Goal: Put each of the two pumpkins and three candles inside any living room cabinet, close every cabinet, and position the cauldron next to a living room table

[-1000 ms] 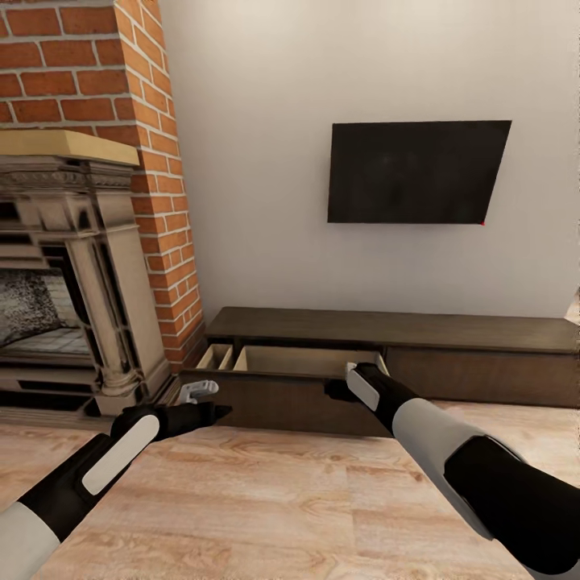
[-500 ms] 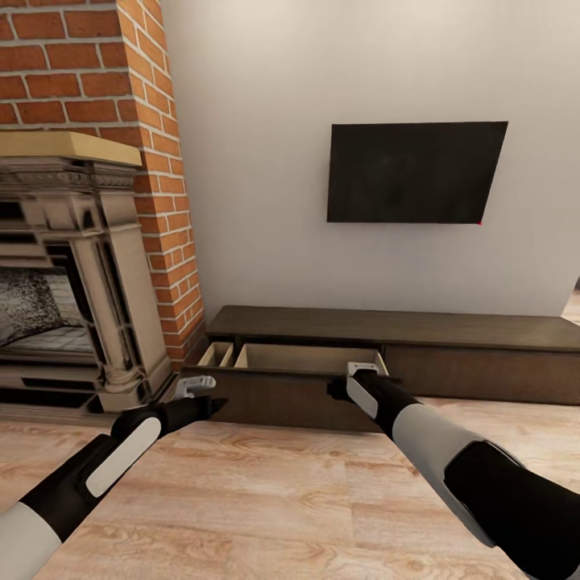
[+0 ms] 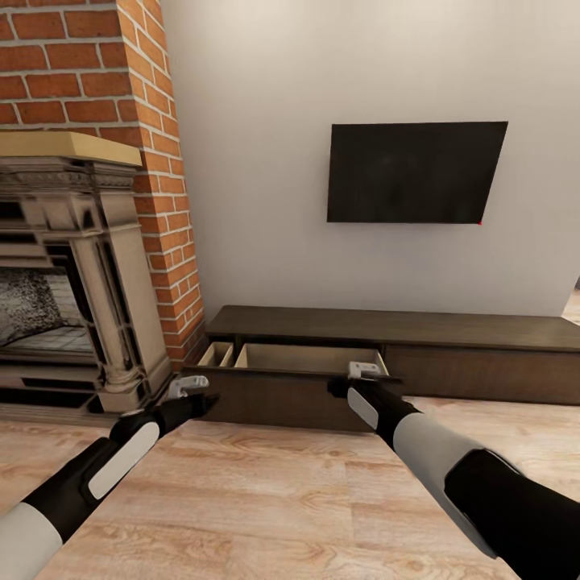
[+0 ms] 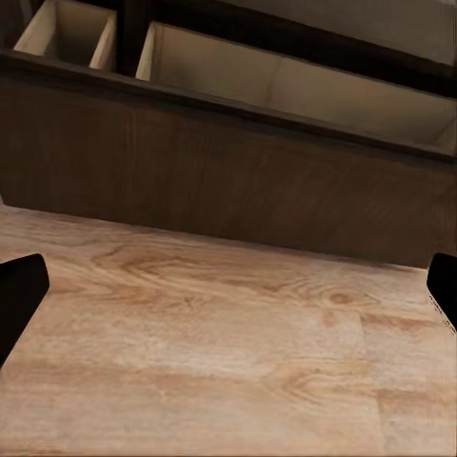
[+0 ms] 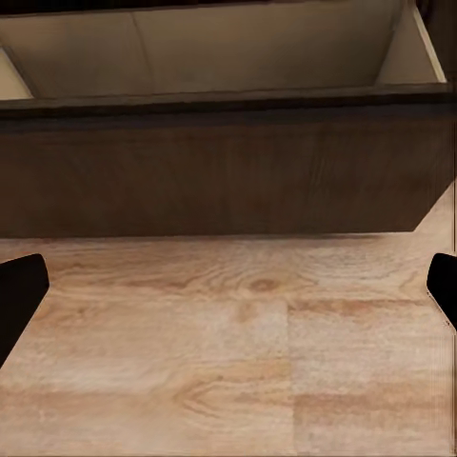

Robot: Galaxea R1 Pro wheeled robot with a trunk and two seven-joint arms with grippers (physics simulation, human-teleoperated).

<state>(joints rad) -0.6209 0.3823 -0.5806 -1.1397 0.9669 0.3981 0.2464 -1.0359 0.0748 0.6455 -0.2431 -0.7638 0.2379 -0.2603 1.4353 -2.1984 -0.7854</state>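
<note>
Dark brown wood is forming the one cabinet (image 3: pixel 451 338), which is sitting along the wall under one black screen (image 3: pixel 415 171), beside one brick fireplace (image 3: pixel 80 242). Its drawer (image 3: pixel 302 379) is standing pulled out, showing two pale compartments. Two grippers are hovering before its front: the left gripper (image 3: pixel 187 387) and right gripper (image 3: pixel 364 371), both spread wide.

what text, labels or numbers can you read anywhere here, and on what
None: no readable text in any view.
TV: blank dark screen, only a tiny red dot at its lower right corner, no lettering.
Cabinet and its open drawer: plain wood, no labels.
Fireplace and brick: carving and mortar lines only.
Left hand and right hand: no markings.
</note>
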